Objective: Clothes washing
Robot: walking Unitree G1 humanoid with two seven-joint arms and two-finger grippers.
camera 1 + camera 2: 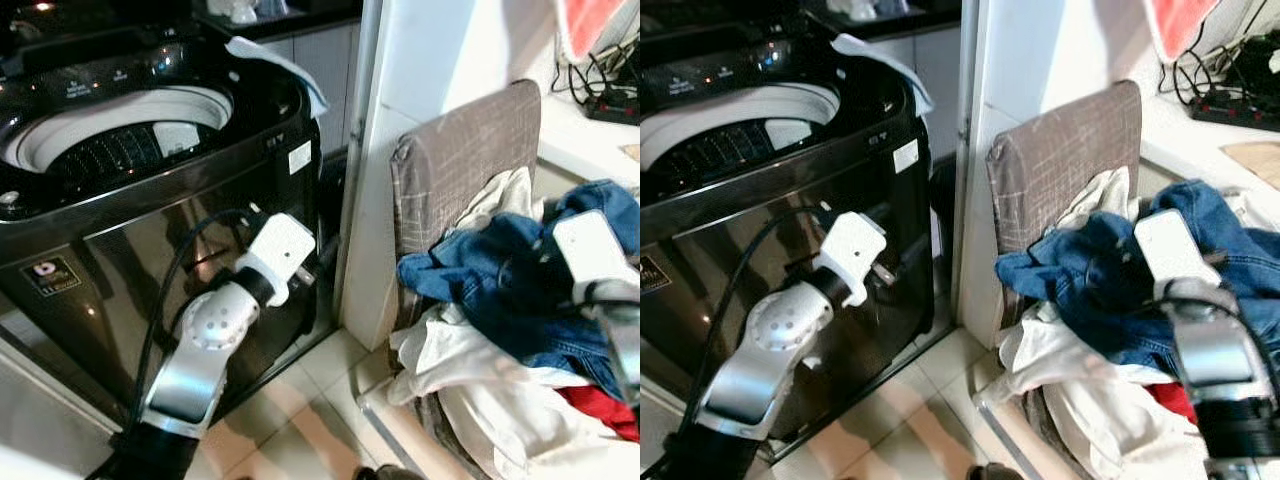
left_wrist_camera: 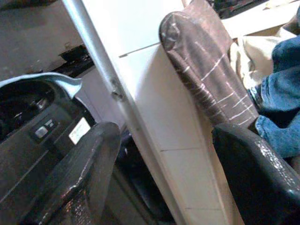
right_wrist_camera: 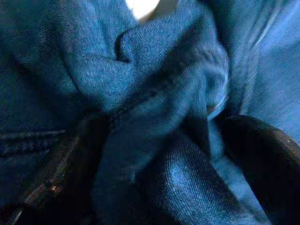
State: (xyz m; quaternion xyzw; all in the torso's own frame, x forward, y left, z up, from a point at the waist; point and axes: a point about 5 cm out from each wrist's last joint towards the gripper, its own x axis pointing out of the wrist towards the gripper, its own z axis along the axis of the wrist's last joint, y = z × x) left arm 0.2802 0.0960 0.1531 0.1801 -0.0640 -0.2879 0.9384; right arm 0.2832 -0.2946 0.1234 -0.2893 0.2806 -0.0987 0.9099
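Right fingers (image 3: 140, 154) are straddling a thick fold of the blue jeans (image 1: 500, 290), denim bunched between the 2 black pads; they're closing on it, though I can't confirm a firm pinch yet. Jeans are lying on top of the laundry pile on the chair (image 1: 455, 160), w/ white clothes (image 1: 470, 380) under them and a red item (image 1: 600, 405) at 5 o'clock. Left fingers (image 2: 159, 178) are hanging apart, holding nothing, pointing past the washer's front. Washer (image 1: 150, 200) is sitting w/ lid up, drum (image 1: 110, 140) at 10 o'clock from the pile. Judging by this, the right arm is nearer the jeans, and the lift needs to go up and toward 10 o'clock, over the washer rim.
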